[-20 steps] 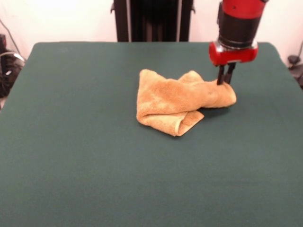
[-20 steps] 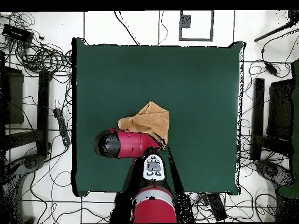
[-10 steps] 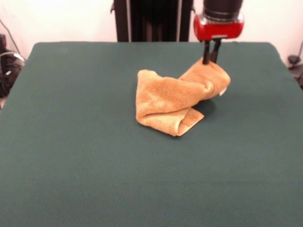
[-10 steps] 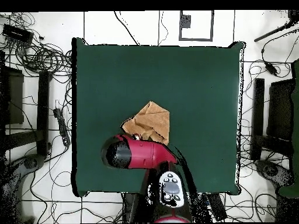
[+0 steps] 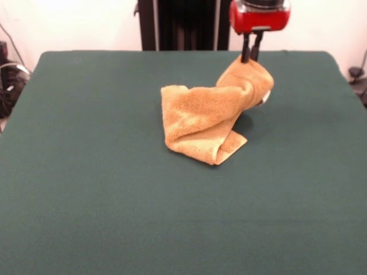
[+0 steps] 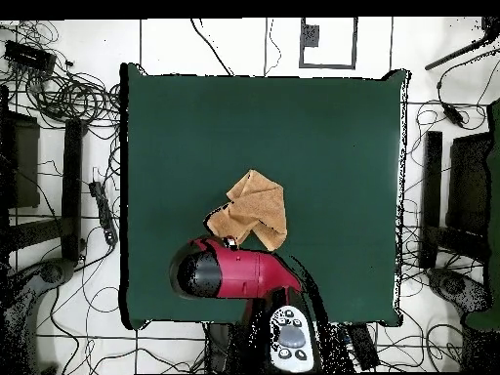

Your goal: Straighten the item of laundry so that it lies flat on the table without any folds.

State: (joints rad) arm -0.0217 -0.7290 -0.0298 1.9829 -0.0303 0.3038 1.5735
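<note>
Pincer (image 5: 248, 59) pinches towel (image 5: 206, 117) end above table (image 5: 86, 189).

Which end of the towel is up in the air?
The end pinched by the gripper, toward the table's far edge, is lifted. The rest of the towel lies crumpled on the table.

Orange-tan towel (image 5: 206, 117), crumpled and folded, one end lifted off the green table (image 5: 114, 200)

A white wall (image 5: 80, 23) stands behind the worktop's far edge. The floor (image 6: 225, 44) is light-coloured with dark seam lines. Black cables (image 6: 68, 98) lie tangled along both sides of the worktop. Dark furniture (image 6: 459, 186) stands beside each side edge.
</note>
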